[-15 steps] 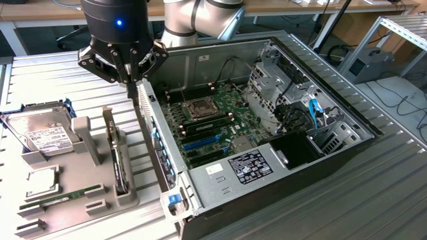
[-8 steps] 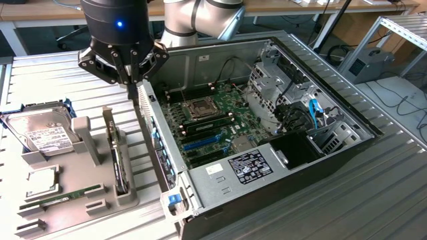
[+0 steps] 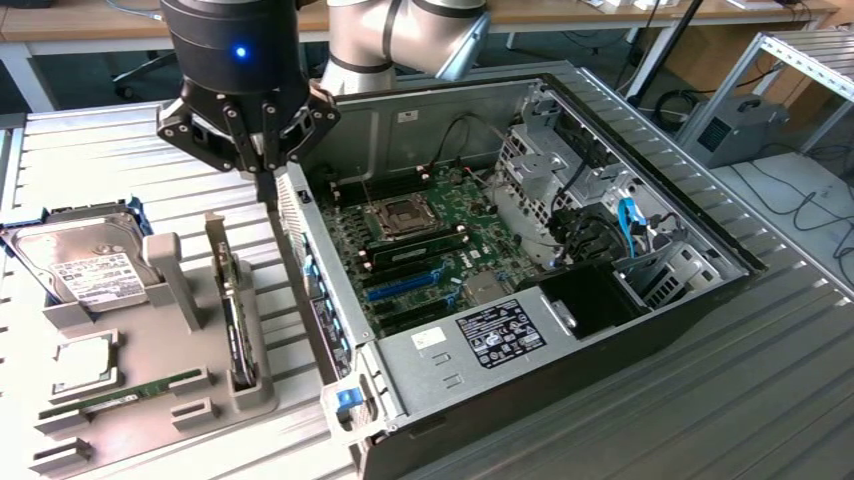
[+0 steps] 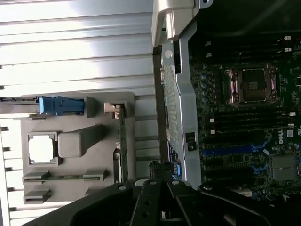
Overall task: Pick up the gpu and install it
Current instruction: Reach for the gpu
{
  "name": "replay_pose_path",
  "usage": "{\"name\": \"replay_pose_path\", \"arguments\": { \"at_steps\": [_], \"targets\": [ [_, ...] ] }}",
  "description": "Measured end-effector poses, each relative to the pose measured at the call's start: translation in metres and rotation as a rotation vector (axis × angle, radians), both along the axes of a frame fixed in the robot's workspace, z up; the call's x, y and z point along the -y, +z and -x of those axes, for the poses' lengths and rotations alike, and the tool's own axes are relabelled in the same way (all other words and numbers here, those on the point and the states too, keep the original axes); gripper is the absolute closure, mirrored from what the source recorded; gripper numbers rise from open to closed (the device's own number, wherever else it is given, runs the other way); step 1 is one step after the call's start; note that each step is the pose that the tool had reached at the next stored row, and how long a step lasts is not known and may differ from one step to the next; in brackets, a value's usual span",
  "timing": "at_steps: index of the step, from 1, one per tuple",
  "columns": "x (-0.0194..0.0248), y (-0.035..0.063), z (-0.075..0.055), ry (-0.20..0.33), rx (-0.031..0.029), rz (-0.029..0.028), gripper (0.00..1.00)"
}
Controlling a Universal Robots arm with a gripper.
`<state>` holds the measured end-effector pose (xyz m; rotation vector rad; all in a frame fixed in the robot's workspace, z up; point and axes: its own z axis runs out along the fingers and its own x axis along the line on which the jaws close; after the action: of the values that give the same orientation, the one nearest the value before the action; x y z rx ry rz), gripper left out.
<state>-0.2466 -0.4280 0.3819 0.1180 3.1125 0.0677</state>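
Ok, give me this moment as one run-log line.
gripper: shut, empty, over case edge | gpu: on edge in grey holder, untouched | install: not done

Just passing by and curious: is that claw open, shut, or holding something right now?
Claw: shut, apparently holding nothing; the gpu stands in the tray.
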Motion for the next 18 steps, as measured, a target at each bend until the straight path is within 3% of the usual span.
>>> {"name": "replay_pose_path", "arguments": {
  "at_steps": [18],
  "targets": [
    [0.0105, -0.0004, 0.000, 0.000, 0.0000, 0.0000, 0.89]
  ]
}}
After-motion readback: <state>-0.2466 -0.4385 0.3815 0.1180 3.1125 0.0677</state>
